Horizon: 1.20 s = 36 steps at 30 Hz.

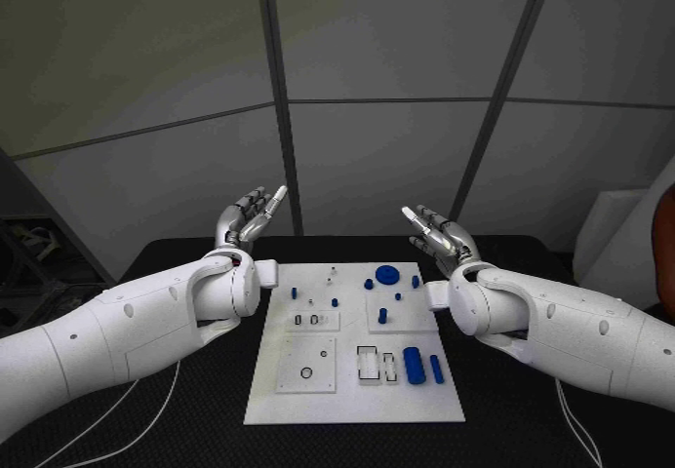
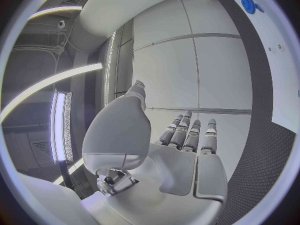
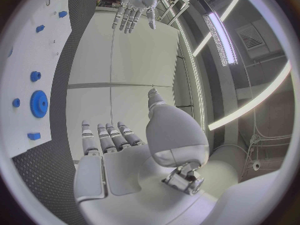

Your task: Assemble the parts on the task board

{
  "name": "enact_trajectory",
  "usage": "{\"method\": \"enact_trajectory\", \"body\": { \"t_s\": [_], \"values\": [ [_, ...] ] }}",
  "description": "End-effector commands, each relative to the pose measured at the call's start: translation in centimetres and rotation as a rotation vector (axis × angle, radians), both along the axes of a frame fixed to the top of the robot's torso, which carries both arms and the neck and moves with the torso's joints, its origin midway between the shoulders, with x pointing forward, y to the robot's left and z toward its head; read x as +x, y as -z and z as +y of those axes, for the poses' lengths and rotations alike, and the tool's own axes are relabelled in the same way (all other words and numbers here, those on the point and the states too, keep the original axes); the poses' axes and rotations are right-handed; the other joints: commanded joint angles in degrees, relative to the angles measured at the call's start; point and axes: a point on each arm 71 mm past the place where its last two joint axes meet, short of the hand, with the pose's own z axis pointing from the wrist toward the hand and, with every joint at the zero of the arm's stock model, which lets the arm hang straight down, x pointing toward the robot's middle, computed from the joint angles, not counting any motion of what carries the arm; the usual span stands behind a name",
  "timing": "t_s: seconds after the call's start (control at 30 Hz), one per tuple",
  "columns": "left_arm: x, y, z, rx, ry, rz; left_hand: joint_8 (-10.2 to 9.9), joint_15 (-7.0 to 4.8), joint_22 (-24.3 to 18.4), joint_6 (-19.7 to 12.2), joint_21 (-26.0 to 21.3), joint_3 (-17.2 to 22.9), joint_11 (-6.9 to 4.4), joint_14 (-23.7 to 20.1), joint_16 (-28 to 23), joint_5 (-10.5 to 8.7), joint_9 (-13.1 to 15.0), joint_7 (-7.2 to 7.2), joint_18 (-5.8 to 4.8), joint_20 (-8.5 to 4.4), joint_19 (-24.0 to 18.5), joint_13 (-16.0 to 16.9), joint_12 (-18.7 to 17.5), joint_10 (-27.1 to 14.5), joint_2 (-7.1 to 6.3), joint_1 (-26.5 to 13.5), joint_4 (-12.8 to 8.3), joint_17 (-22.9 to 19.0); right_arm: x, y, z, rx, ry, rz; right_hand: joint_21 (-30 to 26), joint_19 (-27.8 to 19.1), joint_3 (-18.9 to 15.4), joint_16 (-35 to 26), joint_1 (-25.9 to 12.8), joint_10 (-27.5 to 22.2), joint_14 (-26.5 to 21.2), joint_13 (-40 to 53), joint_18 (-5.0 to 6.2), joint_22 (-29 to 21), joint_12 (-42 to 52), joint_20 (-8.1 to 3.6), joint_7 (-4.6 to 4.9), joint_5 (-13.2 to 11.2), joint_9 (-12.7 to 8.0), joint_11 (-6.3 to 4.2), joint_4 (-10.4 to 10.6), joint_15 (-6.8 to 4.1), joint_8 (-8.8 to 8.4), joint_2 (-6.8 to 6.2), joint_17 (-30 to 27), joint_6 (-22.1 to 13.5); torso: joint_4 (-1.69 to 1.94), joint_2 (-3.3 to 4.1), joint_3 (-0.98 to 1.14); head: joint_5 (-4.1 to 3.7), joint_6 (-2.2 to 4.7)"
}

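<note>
- Left robot hand (image 1: pixel 249 216) raised above the table (image 1: pixel 183 255), fingers spread, holding nothing.
- Right robot hand (image 1: pixel 440 234) likewise, beyond the task board (image 1: pixel 352 390).
- Blue parts (image 1: pixel 413 363) lie on the board.

No legible text, label, brand, number or sign appears on the task board (image 1: pixel 355 390), the parts, the hands or the surface.

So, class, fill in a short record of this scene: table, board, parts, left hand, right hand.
table: black
board: white task board, flat in the middle of the table
parts: small blue pieces on the board, including a round blue gear and a blue cylinder
left hand: raised, open, holding nothing
right hand: raised, open, holding nothing
</note>
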Motion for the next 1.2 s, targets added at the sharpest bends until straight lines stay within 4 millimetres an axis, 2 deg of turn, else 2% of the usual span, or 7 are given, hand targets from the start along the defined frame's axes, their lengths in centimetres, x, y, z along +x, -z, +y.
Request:
{"method": "enact_trajectory", "body": {
  "t_s": [0.03, 0.23, 0.33, 0.4, 0.53, 0.8, 1.2],
  "values": [
    [0.5, -0.5, -0.1, -0.069, 0.041, -0.041, 0.3, 0.13, 0.1, 0.5, 0.3, 0.0, 0.03, 0.5, 0.3, 0.25, 0.1, 0.26, -0.68, 0.58, 0.1, 0.1, 0.3, 0.7, -0.19, 1.6, 0.6, 0.1, 0.4, 0.2, 1.1, -0.015, -0.202, 0.039, 1.6, 2.0, 0.5, 0.6, 5.2, 2.3, 2.8, 0.3, 1.02, 0.7, 0.6, 0.85, 4.95, 0.5, 0.3, 1.78, -0.6, 1.66, 0.52, 0.34, 0.3, 2.5, 0.01, 0.00, -0.02, 0.00, 0.00],
    [0.5, -0.5, -0.1, -0.070, 0.041, -0.042, 0.3, 0.25, 0.1, 0.6, 0.4, 0.0, 0.18, 0.6, 0.3, 0.25, 0.1, 0.42, -0.65, 0.51, 0.1, 0.1, 0.4, 0.7, -0.10, 1.6, 0.5, 0.1, 1.0, 0.3, 1.2, -0.025, -0.249, 0.055, 4.9, 8.0, 1.7, 2.2, 12.0, 12.2, 13.1, 1.2, 0.94, 2.2, 2.0, 1.25, 6.03, 0.9, 1.3, 2.96, -5.6, 2.55, 2.27, -0.17, 1.3, 11.7, 0.01, 0.00, -0.02, 0.00, 0.00],
    [0.5, -0.5, -0.1, -0.070, 0.041, -0.042, 0.3, 0.34, 0.1, 0.8, 0.4, 0.0, 0.31, 0.6, 0.3, 0.25, 0.1, 0.55, -0.64, 0.47, 0.2, 0.1, 0.5, 0.8, -0.17, 1.6, 0.5, 0.1, 1.0, 0.3, 1.2, -0.027, -0.256, 0.057, 8.7, 15.4, 2.0, 4.0, 15.0, 23.0, 23.4, 2.0, 0.81, 3.9, 3.7, 1.42, 6.36, 1.5, 2.2, 3.44, -8.5, 2.90, 4.32, -0.41, 2.0, 21.3, 0.01, 0.00, -0.02, 0.00, 0.00],
    [0.4, -0.7, 1.5, -0.063, 0.027, -0.038, 0.4, 0.46, 0.2, 0.9, 0.5, 0.0, 0.45, 0.8, 0.3, 0.24, 0.2, 0.71, -0.63, 0.42, 0.3, 0.2, 0.6, 1.0, -0.12, 1.7, 0.5, 0.1, 1.8, -0.4, -1.5, -0.235, -0.128, -0.105, 12.9, 24.0, 2.1, 5.6, 16.6, 31.8, 32.3, 2.6, 0.59, 5.6, 5.1, 1.60, 6.70, 2.4, 2.8, 3.93, -10.4, 3.32, 5.82, -0.58, 2.6, 28.3, -0.17, 0.78, -0.10, 0.04, -0.59],
    [0.2, -0.9, 1.7, -0.067, 0.034, -0.038, 0.4, 0.67, 0.2, 1.1, 0.6, 0.1, 0.72, 1.0, 0.3, 0.20, 0.2, 0.99, -0.63, 0.36, 0.4, 0.2, 0.8, 1.2, 0.03, 1.8, 0.5, 0.2, 2.2, -0.8, -2.1, -0.314, -0.112, -0.157, 15.3, 28.9, 2.4, 7.5, 18.4, 42.6, 42.2, 2.9, 0.86, 6.2, 6.6, 1.33, 6.34, 4.5, 3.5, 3.17, -12.9, 2.81, 7.77, -0.71, 3.0, 38.5, -0.20, 1.28, -0.07, 0.07, -0.61],
    [-0.5, -1.4, 1.8, -0.082, 0.067, -0.034, 0.5, 1.12, 0.3, 1.4, 0.8, 0.4, 1.25, 1.3, 0.4, 0.12, 0.2, 1.55, -0.65, 0.36, 0.5, 0.2, 1.3, 1.6, 0.56, 2.1, 0.5, 0.2, 2.5, -2.1, -2.7, -0.494, -0.160, -0.261, 18.5, 36.4, 3.5, 7.6, 18.9, 50.3, 51.7, 2.4, 1.21, 6.4, 4.9, -1.01, 3.92, 8.7, 2.6, 0.79, -17.1, 0.19, 6.97, 0.15, 2.9, 45.4, 0.02, 2.68, 0.00, -0.34, -0.50],
    [-2.1, -2.5, 2.2, -0.108, 0.123, -0.037, 0.7, 2.72, 0.9, 3.0, 2.1, 1.5, 2.71, 4.2, 0.7, -0.07, 0.4, 2.99, -0.72, 1.30, 2.2, 0.3, 2.6, 2.8, 2.62, 3.4, 0.1, 0.4, 2.8, -4.8, -1.5, -0.899, -0.319, -0.333, 25.0, 43.6, 5.1, 9.0, 17.5, 55.8, 62.5, 2.5, 1.15, 9.1, 2.9, -4.67, 2.60, 8.0, 2.7, -1.10, -22.2, -3.38, 5.15, 0.20, 4.4, 49.4, 0.78, 5.82, -0.19, -1.03, 0.45]
  ]
}}
